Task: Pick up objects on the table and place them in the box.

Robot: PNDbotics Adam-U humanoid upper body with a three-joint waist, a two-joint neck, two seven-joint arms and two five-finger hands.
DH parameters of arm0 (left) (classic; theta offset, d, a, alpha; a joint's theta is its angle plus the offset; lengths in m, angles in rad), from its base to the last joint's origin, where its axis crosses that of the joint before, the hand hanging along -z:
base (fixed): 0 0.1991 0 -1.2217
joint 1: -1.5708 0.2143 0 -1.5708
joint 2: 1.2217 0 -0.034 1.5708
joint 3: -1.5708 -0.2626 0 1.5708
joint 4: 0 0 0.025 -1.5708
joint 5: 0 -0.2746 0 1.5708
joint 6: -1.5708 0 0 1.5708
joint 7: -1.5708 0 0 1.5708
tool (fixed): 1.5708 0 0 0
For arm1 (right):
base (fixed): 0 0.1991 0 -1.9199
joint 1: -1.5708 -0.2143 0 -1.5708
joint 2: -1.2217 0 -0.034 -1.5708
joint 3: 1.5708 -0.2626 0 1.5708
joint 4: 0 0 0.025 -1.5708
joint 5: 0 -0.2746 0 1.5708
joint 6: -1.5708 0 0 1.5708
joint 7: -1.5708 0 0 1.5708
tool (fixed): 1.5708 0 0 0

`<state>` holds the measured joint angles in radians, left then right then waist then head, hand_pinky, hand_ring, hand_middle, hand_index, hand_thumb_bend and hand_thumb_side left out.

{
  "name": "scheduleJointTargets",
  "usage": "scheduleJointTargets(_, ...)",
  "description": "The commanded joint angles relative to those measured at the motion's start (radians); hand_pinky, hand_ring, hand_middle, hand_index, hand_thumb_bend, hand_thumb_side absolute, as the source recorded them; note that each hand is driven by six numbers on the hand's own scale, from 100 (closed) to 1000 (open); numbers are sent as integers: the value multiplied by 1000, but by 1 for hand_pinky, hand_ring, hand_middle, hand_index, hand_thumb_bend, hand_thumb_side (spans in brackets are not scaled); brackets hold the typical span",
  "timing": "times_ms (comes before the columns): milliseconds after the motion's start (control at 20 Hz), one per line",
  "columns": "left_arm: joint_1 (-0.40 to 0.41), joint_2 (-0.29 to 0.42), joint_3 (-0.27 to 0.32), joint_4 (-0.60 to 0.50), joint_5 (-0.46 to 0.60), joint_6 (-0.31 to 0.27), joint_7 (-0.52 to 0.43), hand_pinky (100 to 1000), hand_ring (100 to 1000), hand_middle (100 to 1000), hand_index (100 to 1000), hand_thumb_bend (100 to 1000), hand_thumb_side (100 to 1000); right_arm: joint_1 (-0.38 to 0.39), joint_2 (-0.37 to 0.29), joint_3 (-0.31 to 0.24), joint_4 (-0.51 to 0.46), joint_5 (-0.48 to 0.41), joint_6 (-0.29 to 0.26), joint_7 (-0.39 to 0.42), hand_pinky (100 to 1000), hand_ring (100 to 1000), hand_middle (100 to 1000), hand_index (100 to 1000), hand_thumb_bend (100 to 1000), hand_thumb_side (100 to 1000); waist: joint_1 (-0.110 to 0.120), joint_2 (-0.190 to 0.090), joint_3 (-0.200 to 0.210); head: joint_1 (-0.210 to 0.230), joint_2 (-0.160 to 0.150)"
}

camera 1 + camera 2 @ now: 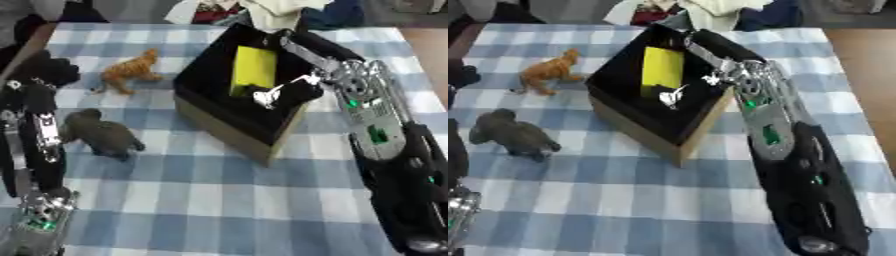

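Observation:
A cardboard box (229, 134) with a black lining stands in the middle of the checked table. A yellow block (254, 67) leans inside it. My right hand (289, 92) reaches down into the box at the block's lower end, bright against the lining, and its hold on the block is unclear. An orange animal toy (131, 70) stands left of the box. A grey-brown animal toy (101, 134) stands nearer me, further left. My left hand (44, 70) hovers as a dark lump at the table's left edge, beside the grey-brown toy and touching nothing.
The blue and white checked cloth (219, 200) covers the table. Clothes and other items (262, 12) are piled past the far edge. My right forearm (385, 150) lies along the right side, and the left forearm (35, 150) along the left.

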<state>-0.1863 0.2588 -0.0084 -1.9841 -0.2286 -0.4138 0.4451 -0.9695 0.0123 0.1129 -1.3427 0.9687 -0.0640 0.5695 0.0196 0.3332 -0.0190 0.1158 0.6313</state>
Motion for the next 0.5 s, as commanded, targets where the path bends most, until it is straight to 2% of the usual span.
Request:
scheduleJointTargets(50, -9, 6, -1, -16, 6, -1, -5, 701, 684, 647, 813, 100, 752, -27, 9, 3, 8, 27, -7, -14, 975, 934, 579, 811, 100, 269, 3, -17, 3, -2, -11)
scheduleJointTargets(200, -10, 5, -1, -16, 6, -1, -5, 701, 684, 648, 812, 100, 752, -27, 13, 3, 18, 41, -10, -19, 985, 949, 613, 831, 100, 313, 4, -16, 4, -3, -12)
scheduleJointTargets(250, -10, 5, -1, -16, 7, 0, -6, 701, 684, 648, 813, 100, 751, -28, 17, 5, 23, 52, -12, -20, 991, 951, 652, 859, 100, 379, 4, -16, 5, -4, -12)
scheduleJointTargets(300, -10, 4, -2, -16, 6, 0, -6, 701, 684, 648, 812, 100, 751, -28, 20, 7, 28, 63, -18, -18, 997, 956, 678, 868, 100, 403, 4, -16, 5, -5, -11)
scheduleJointTargets(350, -10, 4, -2, -16, 6, 0, -7, 701, 684, 648, 812, 100, 750, -28, 22, 9, 30, 72, -25, -16, 1000, 980, 744, 885, 100, 451, 5, -16, 5, -5, -11)
scheduleJointTargets(400, -9, 4, -1, -16, 6, 0, -7, 701, 684, 648, 813, 100, 750, -28, 23, 9, 30, 80, -33, -14, 1000, 983, 751, 887, 100, 460, 5, -15, 5, -5, -11)
scheduleJointTargets(500, -9, 3, -2, -16, 6, 0, -7, 701, 684, 648, 813, 100, 750, -29, 25, 10, 27, 96, -48, -11, 1000, 1000, 829, 914, 100, 532, 6, -15, 5, -5, -10)
